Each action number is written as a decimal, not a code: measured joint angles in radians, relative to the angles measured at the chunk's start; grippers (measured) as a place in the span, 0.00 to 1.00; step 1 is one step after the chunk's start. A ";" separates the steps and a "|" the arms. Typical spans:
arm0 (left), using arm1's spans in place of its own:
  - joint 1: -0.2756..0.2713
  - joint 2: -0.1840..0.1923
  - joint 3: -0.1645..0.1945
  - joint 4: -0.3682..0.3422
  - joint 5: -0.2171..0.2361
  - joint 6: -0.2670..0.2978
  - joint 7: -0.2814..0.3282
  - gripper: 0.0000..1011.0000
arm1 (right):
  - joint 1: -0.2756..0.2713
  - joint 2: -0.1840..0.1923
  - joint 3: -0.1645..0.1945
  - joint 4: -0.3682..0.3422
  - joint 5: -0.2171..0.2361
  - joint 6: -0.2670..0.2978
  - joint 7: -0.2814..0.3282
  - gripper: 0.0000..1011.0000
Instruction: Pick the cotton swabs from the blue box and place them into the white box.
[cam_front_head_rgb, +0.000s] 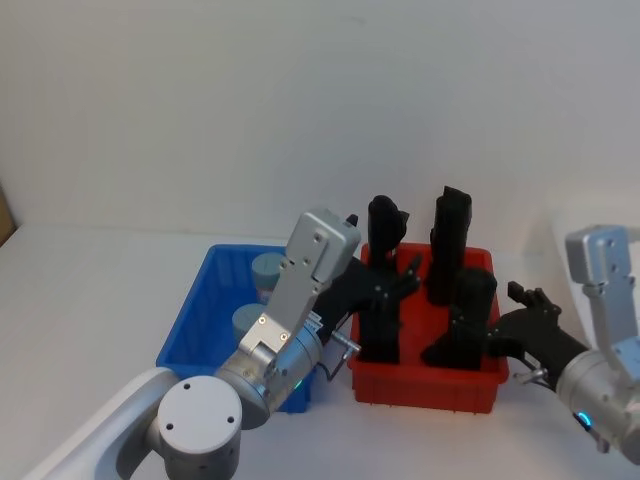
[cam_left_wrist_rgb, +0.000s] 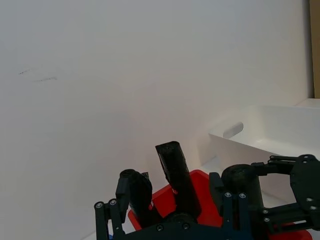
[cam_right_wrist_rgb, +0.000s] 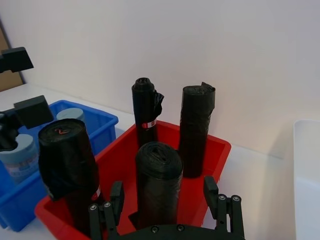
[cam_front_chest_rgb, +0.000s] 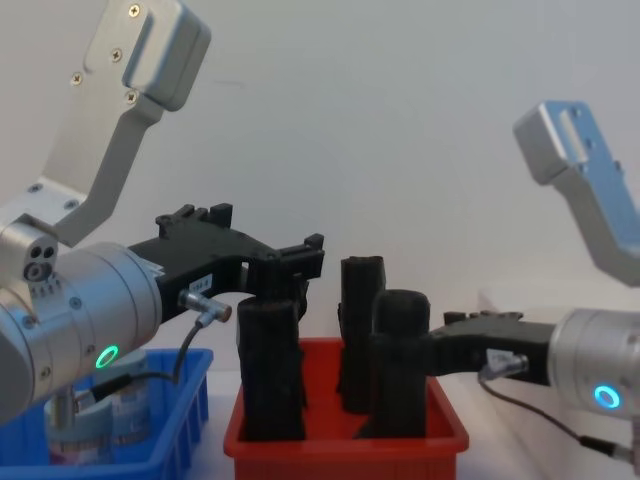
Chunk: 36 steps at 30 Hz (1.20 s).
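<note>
Both spread and empty, the left gripper (cam_front_head_rgb: 393, 285) and the right gripper (cam_right_wrist_rgb: 162, 186) flank the red plastic bin (cam_front_head_rgb: 430, 388), so the grey-lidded clear cotton swabs (cam_front_head_rgb: 268, 270) sit unpicked in the ribbed blue plastic box (cam_front_head_rgb: 195, 305).

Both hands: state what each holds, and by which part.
Nothing is held. The left hand and the right hand are both open, by the red plastic bin of tall black rolls.

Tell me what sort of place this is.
Probably a robot test bench: a plain white table, a blue bin and red bin, the left pincer and right pincer open by them.
</note>
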<state>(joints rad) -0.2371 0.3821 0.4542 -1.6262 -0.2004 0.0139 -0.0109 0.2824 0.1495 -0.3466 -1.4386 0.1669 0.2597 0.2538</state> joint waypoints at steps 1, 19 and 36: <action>0.000 0.000 0.000 0.000 0.000 0.000 0.000 0.99 | 0.002 -0.004 -0.002 0.008 -0.003 -0.006 -0.004 0.99; 0.000 0.000 0.000 0.000 0.000 0.000 0.000 0.99 | 0.054 -0.071 -0.037 0.150 -0.039 -0.108 -0.077 0.99; 0.000 0.000 0.000 0.000 0.000 0.000 0.000 0.99 | 0.075 -0.095 -0.047 0.198 -0.051 -0.143 -0.102 0.60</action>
<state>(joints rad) -0.2371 0.3821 0.4542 -1.6262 -0.2003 0.0139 -0.0109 0.3571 0.0549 -0.3941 -1.2409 0.1155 0.1163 0.1515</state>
